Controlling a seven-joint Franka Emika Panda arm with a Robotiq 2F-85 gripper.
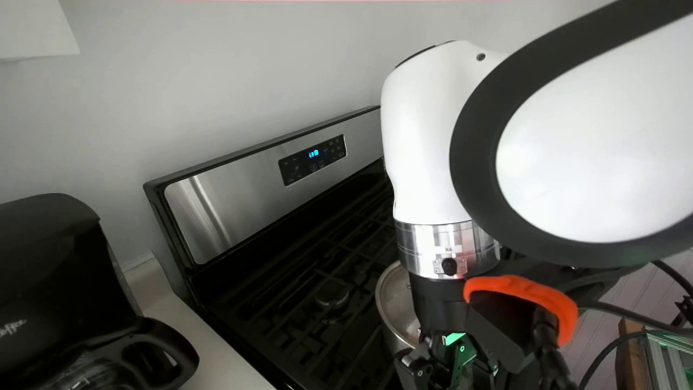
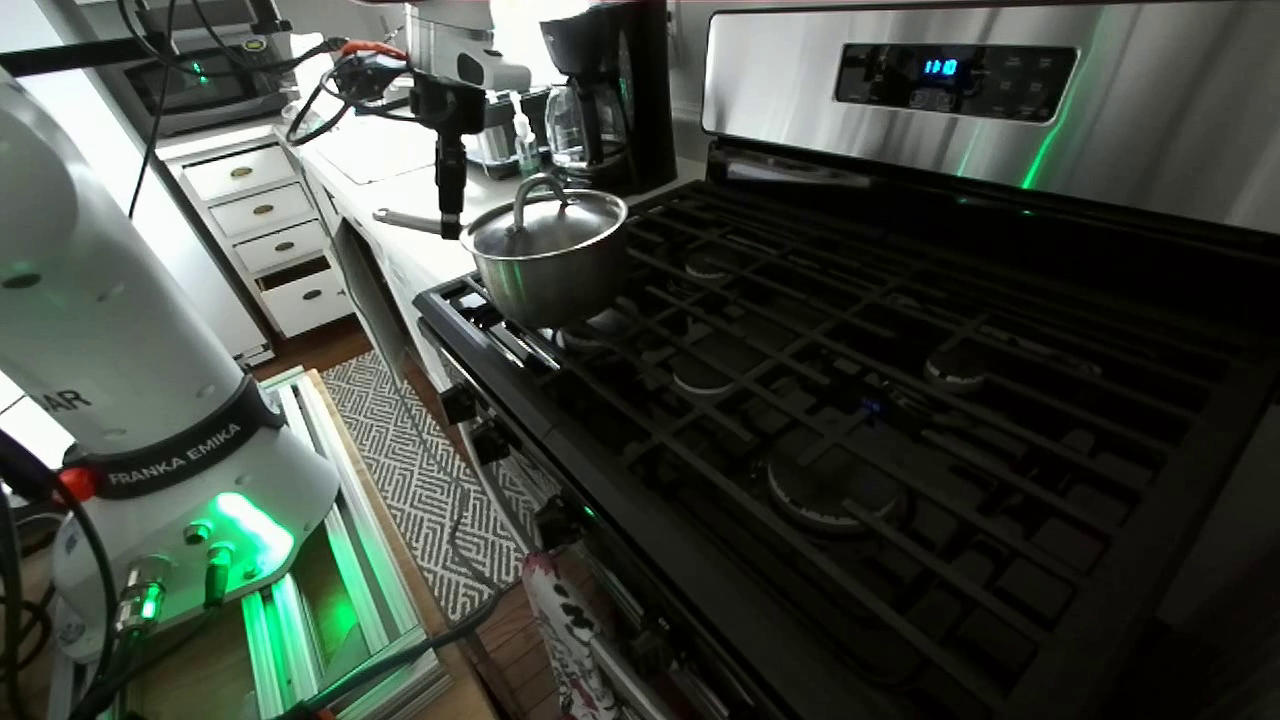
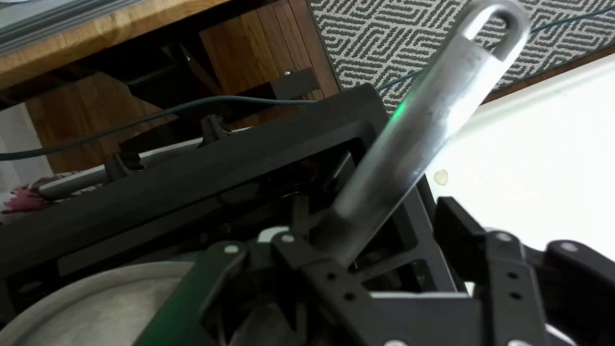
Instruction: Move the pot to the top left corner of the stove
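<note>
Nearest hangs the pincer [image 3: 393, 226], jaws apart, by the pan handle [image 3: 423, 127]. The lidded steel saucepan [image 2: 550, 280] is at the near left corner of the gas range [image 2: 800, 385].

The site is a kitchen. In an exterior view, a gas stove [image 2: 845, 370] occupies the sector from 1 to 5 o'clock; a coffee maker [image 2: 643, 100] stands at 12 o'clock, white drawers [image 2: 275, 212] at 10 o'clock.
</note>
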